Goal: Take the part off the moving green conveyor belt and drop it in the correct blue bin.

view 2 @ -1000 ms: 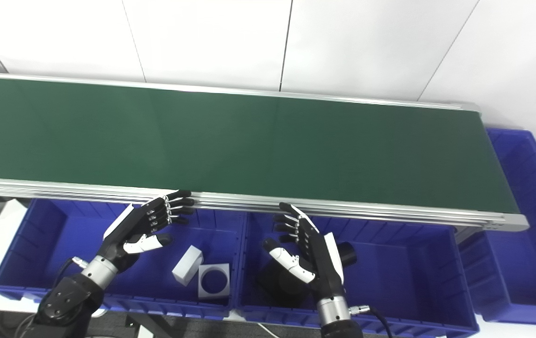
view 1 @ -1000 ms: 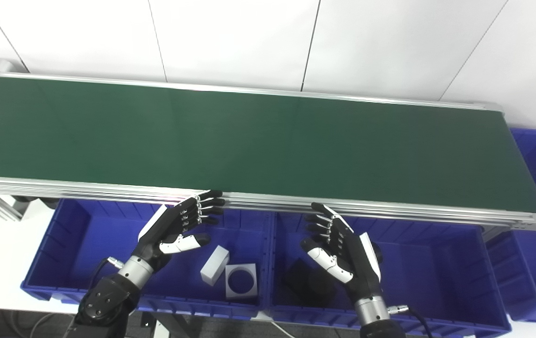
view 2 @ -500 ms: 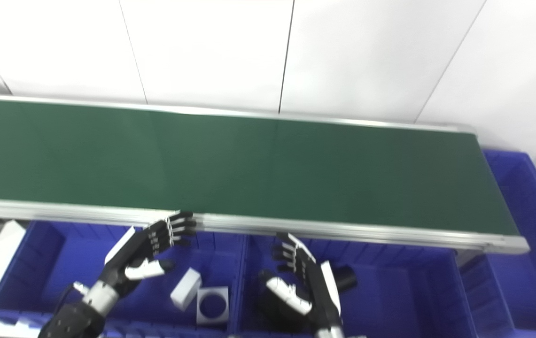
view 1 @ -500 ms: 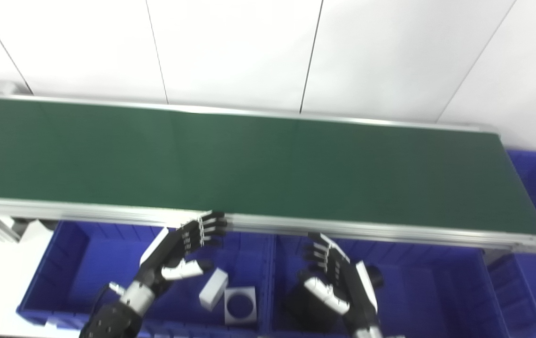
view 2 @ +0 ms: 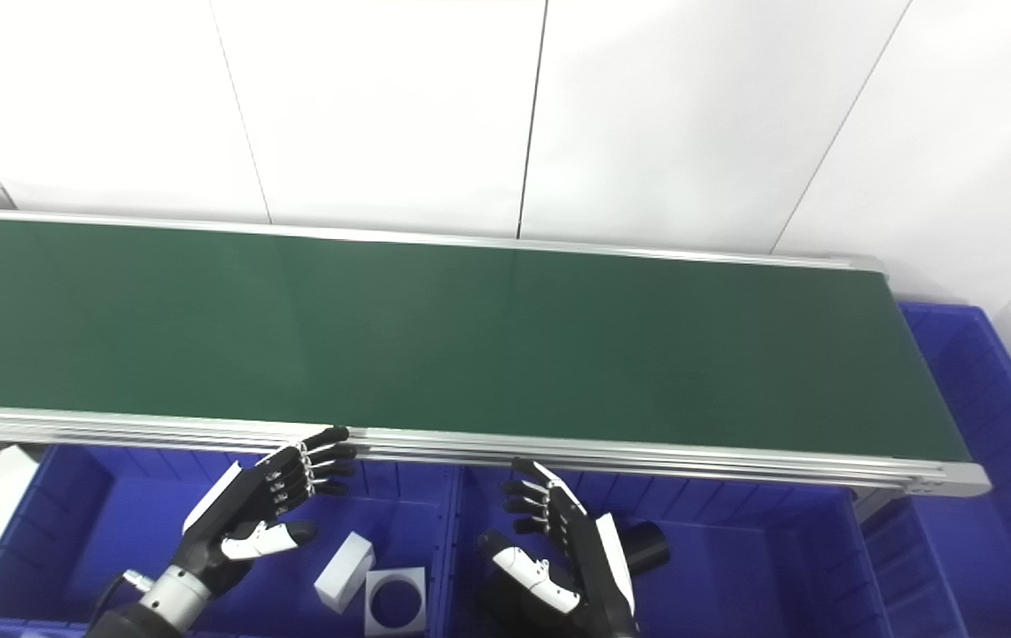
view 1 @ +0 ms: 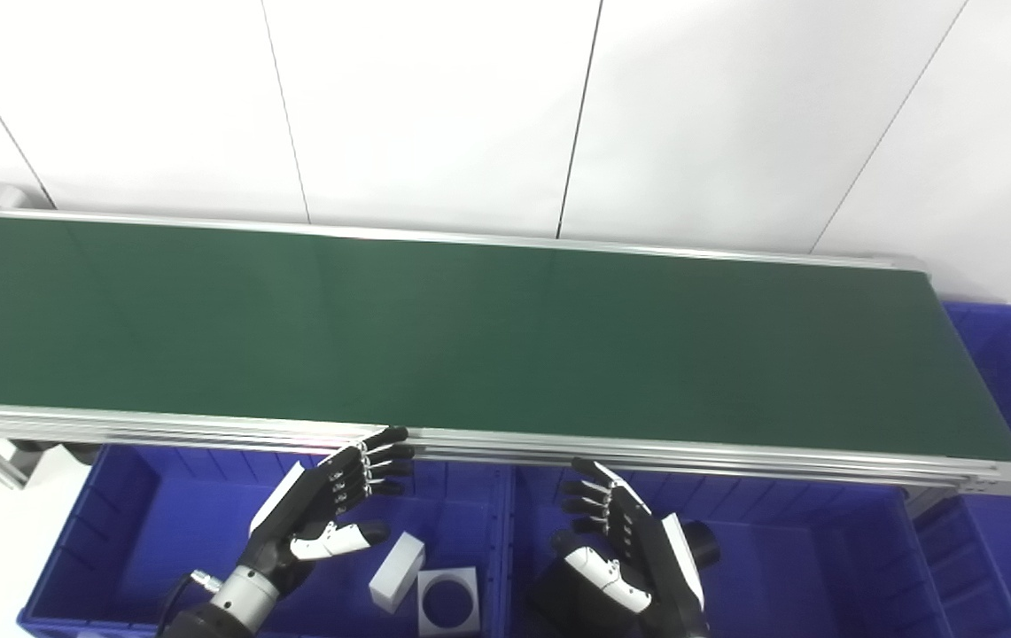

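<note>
Part isn't on our green belt (view 1: 470, 337) yet. We wait w/ left hand (view 1: 328, 509) & right hand (view 1: 625, 554) spread wide, holding nothing. Prob. hard, light; we'd grab its sides.

Black-and-white left hand (view 1: 325, 512): fingers spread, empty, pointing to 1 o'clock. Black-and-white right hand (view 1: 625, 549): fingers apart, empty, pointing to 11 o'clock.

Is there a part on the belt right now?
No. The green belt is bare along its whole visible length, and both the left hand and right hand are open, holding nothing.
</note>
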You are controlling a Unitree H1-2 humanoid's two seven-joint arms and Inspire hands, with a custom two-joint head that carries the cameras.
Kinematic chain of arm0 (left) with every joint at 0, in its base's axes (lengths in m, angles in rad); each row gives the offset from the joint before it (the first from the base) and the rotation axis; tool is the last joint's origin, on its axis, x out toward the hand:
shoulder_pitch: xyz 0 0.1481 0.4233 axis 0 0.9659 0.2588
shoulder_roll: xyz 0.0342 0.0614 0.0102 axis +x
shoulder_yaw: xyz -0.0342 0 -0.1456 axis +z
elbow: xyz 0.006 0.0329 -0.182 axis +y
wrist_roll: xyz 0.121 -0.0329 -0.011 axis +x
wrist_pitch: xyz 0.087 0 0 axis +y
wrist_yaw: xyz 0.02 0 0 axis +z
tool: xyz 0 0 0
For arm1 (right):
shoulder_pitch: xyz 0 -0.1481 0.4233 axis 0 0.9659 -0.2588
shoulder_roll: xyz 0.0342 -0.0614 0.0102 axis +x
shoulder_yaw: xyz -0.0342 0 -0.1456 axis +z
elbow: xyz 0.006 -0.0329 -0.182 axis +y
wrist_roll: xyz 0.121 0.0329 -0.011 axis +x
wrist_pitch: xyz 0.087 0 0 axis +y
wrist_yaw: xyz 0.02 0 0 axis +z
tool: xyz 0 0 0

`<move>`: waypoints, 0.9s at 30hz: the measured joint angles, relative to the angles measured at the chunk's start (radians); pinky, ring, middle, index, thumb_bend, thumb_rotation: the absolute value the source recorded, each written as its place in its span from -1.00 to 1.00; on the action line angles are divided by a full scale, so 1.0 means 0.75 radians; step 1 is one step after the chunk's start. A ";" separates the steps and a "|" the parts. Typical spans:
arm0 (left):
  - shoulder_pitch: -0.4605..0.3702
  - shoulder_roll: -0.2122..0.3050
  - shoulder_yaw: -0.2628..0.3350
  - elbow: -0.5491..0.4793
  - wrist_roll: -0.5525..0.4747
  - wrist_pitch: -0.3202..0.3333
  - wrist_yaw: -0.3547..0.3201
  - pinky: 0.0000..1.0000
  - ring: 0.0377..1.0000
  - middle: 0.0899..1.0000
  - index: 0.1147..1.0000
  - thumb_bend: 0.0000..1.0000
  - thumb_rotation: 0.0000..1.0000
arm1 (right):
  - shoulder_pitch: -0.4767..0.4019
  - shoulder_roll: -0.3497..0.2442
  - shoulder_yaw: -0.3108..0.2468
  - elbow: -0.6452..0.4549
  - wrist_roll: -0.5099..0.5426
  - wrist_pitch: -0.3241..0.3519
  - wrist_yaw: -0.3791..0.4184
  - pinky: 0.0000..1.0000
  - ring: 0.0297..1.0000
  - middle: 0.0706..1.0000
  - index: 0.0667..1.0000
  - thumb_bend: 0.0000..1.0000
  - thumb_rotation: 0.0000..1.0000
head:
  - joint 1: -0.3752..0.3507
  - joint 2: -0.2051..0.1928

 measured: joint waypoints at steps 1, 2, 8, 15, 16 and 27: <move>0.000 0.000 -0.001 -0.003 0.000 0.000 -0.001 0.49 0.56 0.61 0.66 0.83 -0.13 | 0.000 -0.001 0.000 -0.005 0.001 0.000 0.000 0.33 0.46 0.50 0.67 0.48 0.11 | -0.006 0.020; 0.000 0.000 -0.001 -0.007 0.000 0.000 -0.002 0.50 0.57 0.61 0.66 0.83 -0.14 | 0.001 -0.001 0.000 -0.012 0.004 0.000 0.001 0.33 0.45 0.50 0.67 0.46 0.10 | -0.006 0.020; 0.006 0.012 -0.018 -0.104 0.000 0.039 -0.019 0.53 0.60 0.63 0.67 0.84 -0.14 | 0.002 -0.002 0.001 -0.062 0.013 0.007 0.004 0.30 0.44 0.50 0.67 0.43 0.06 | -0.072 0.100; 0.005 0.040 -0.044 -0.139 0.001 0.058 -0.035 0.53 0.60 0.66 0.74 0.85 -0.16 | -0.014 0.002 0.006 -0.071 -0.022 0.011 0.000 0.25 0.41 0.46 0.64 0.48 0.08 | -0.168 0.115; 0.005 0.041 -0.047 -0.139 0.000 0.060 -0.039 0.53 0.60 0.66 0.75 0.85 -0.16 | -0.019 0.004 0.006 -0.068 -0.026 0.011 0.000 0.26 0.41 0.46 0.64 0.49 0.09 | -0.172 0.115; 0.005 0.038 -0.062 -0.140 -0.003 0.078 -0.056 0.51 0.59 0.65 0.77 0.91 -0.21 | -0.030 0.014 0.005 -0.056 -0.028 0.014 0.000 0.28 0.42 0.47 0.65 0.46 0.10 | -0.088 0.119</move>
